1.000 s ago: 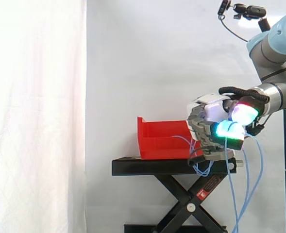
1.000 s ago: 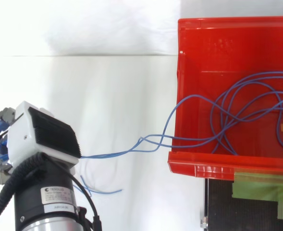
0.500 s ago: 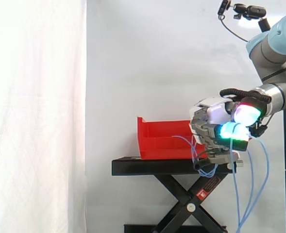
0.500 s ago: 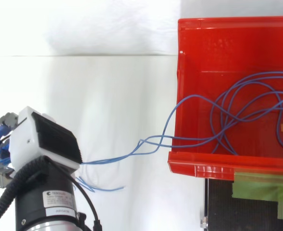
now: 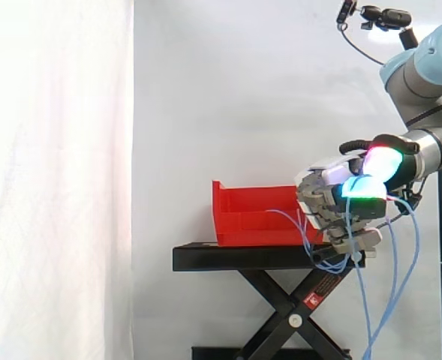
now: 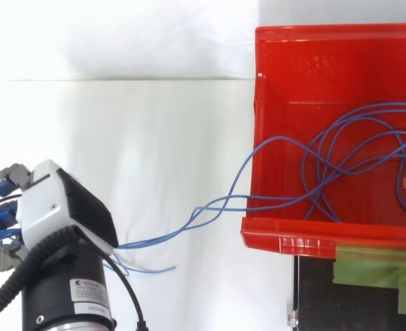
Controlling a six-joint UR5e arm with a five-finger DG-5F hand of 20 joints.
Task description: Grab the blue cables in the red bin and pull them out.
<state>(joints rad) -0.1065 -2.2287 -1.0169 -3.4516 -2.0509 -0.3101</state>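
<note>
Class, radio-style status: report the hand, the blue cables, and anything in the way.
Hand shut on blue cables, outside red bin. Loops lie inside bin, strands trailing over its wall. Nothing blocking.

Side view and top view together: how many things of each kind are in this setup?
Red bin: 1
Black stand: 1
Bunch of blue cables: 1 (strands too tangled to count)
Robot hand: 1
Total: 4
</note>
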